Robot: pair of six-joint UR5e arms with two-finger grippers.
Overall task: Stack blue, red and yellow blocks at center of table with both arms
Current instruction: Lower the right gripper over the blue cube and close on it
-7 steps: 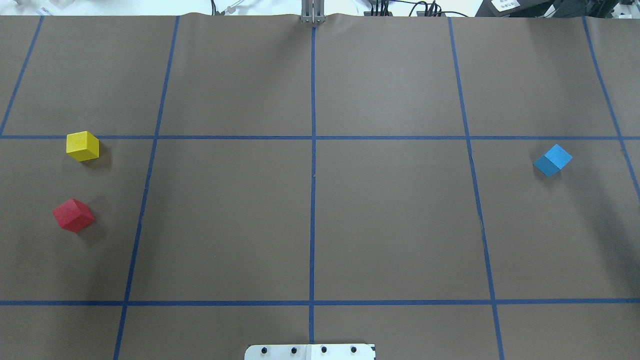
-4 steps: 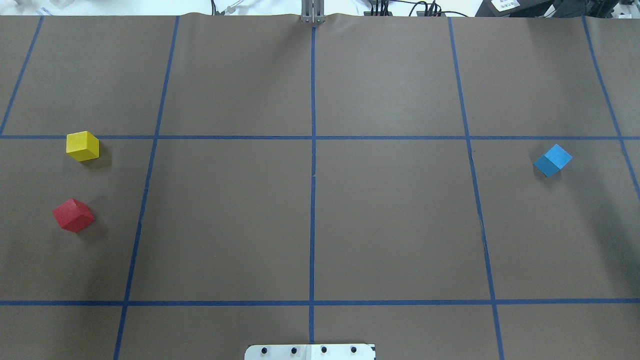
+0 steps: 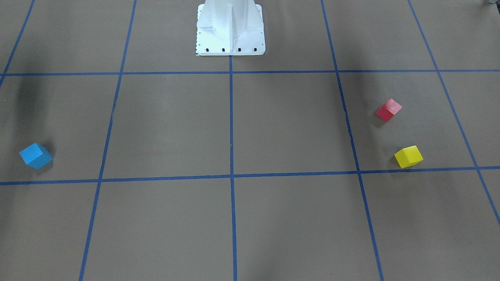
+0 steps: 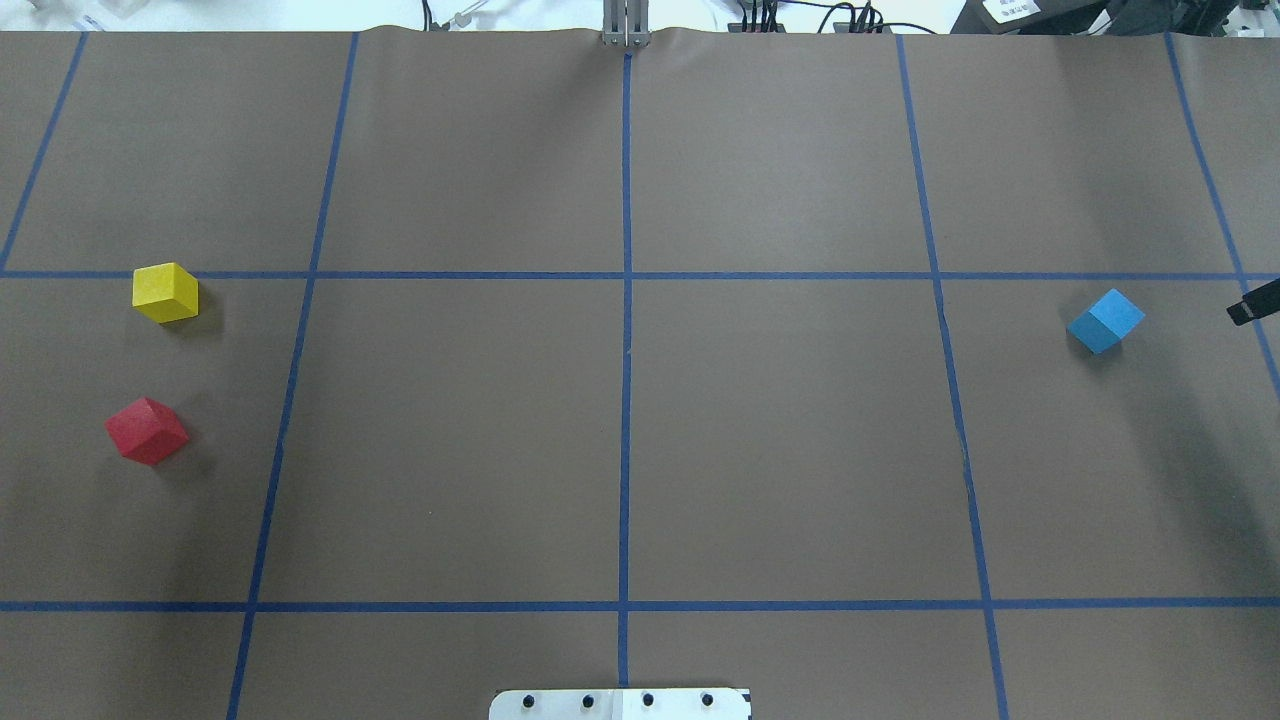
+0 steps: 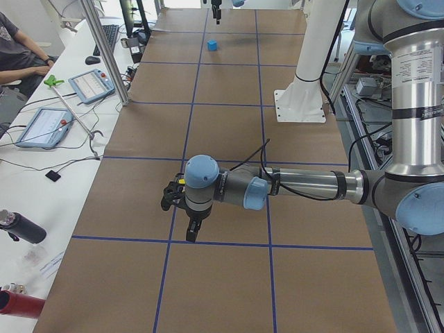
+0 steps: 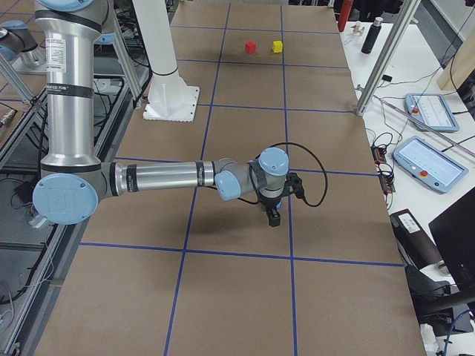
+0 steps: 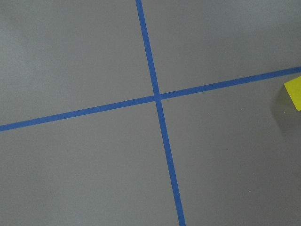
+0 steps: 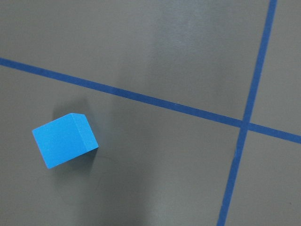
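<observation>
The yellow block (image 4: 165, 292) and the red block (image 4: 147, 430) sit apart at the table's left end. The blue block (image 4: 1105, 320) sits at the right end. The front view shows all three: blue (image 3: 36, 155), red (image 3: 389, 109), yellow (image 3: 408, 156). Only a dark tip of my right gripper (image 4: 1253, 303) shows, at the overhead view's right edge, right of the blue block; the right wrist view shows that block (image 8: 65, 139) below. My left gripper (image 5: 192, 232) hovers over the left end; the yellow block's corner (image 7: 294, 93) shows in its wrist view. I cannot tell either gripper's state.
Blue tape lines form a grid on the brown table (image 4: 800, 450). The robot's white base (image 3: 230, 27) stands at the near middle edge. A desk with tablets (image 5: 41, 125), a metal post (image 5: 104, 52) and a seated person (image 5: 21, 48) lie beyond the far edge.
The dark tip of my right gripper has come into the overhead view at the right edge. The three blocks have not moved.
</observation>
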